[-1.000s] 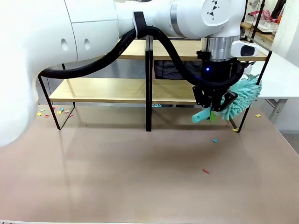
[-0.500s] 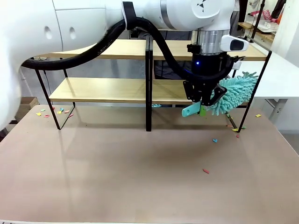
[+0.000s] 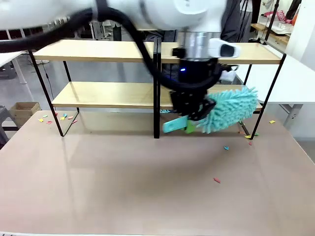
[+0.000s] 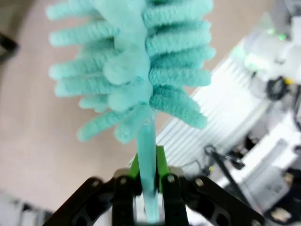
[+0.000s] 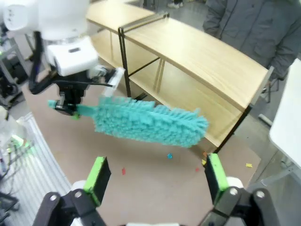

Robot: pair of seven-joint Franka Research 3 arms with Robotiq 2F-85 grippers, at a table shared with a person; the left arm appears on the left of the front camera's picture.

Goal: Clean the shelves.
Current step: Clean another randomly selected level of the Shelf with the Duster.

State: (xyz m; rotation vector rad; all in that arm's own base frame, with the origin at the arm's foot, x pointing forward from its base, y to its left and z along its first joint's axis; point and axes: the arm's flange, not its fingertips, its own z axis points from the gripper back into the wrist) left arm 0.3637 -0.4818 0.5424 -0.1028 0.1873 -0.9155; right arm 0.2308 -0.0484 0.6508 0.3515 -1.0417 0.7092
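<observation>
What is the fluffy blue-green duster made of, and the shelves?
Duster: probably soft chenille or microfibre, seen in its thick fuzzy fingers; the handle looks like smooth plastic. Shelves: pale wood-look boards, matte, on thin black rods that look like metal.

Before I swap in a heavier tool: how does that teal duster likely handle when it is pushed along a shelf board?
The duster probably weighs little: the left gripper carries it level by the thin handle alone. Its chenille tufts look soft, so they should bend against the shelves rather than scrape. The slim plastic handle may flex if pressed hard.
</observation>
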